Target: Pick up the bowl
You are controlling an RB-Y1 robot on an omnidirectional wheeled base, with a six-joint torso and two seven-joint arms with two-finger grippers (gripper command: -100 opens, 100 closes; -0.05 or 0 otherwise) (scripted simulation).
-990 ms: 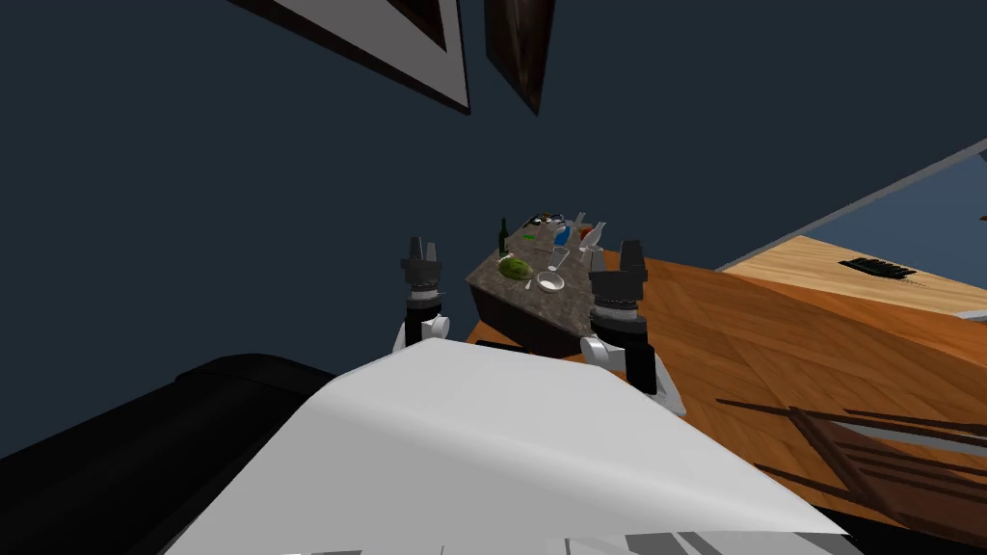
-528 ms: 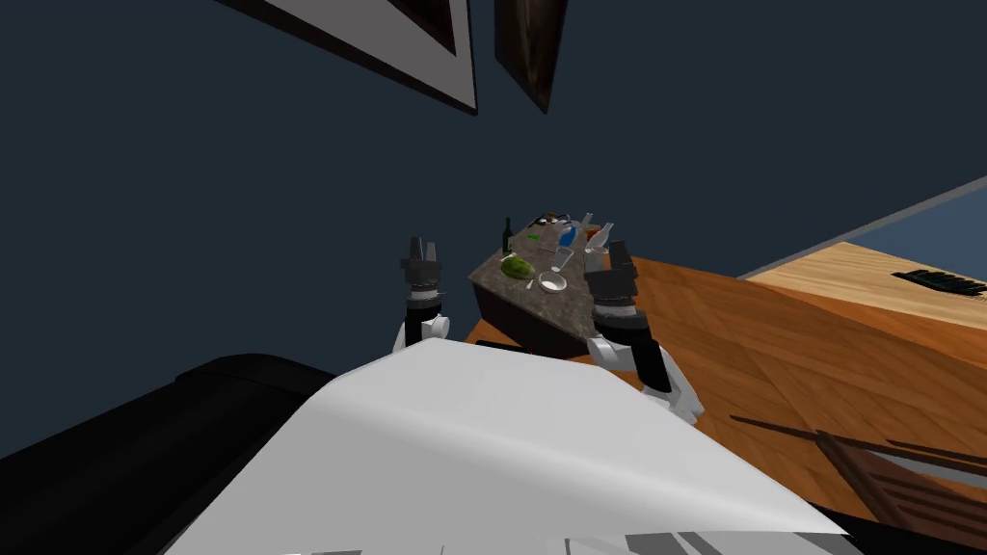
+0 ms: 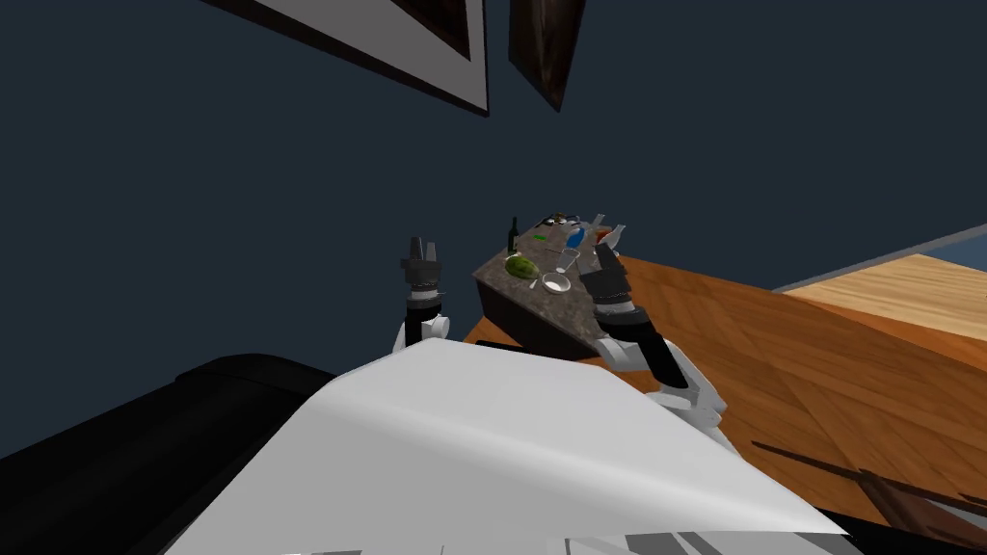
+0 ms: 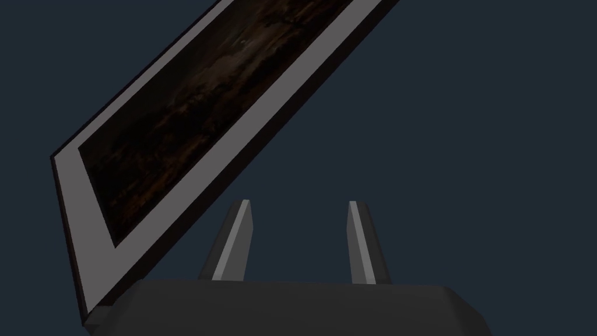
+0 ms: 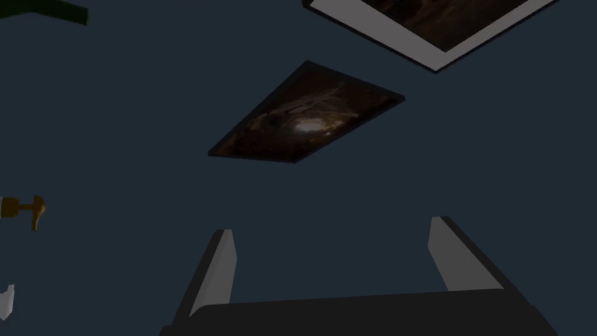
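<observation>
– Listing item 1, the bowl [image 3: 552, 282]: where does it stand?
– White, shallow, upright on the desk [image 3: 564, 306], on the near half of its mottled grey top. Neither tool touches it.
– Item 2, its neighbours?
– A green melon-like fruit [image 3: 521, 267] is just beside the bowl on its left. A clear glass [image 3: 568, 257] is just behind it. A dark bottle [image 3: 513, 234] stands by the left edge, behind the fruit. A blue vessel [image 3: 575, 237] sits nearer than the small pieces at the far end (too small to name).
– Item 3, the right tool [image 5: 332, 224]?
– Fingers spread wide, about a third of its own view apart, with nothing between them. In the head view it hangs at the desk's right edge, near the bowl and to its right, apart from it. The fingers point towards the dark blue wall [image 3: 241, 193], not down at the bowl.
– Item 4, the left tool [image 4: 299, 204]?
– In the head view it is held upright to the left of the desk, well apart from it. Fingers parted, closer together than the right's, gripping nothing.
– Item 5, the setting?
– A wooden floor [image 3: 771, 328] runs under and to the right of the desk. A black rounded part of my own body is at the near left.
– Status of the bowl?
– On the desk, not lifted
</observation>
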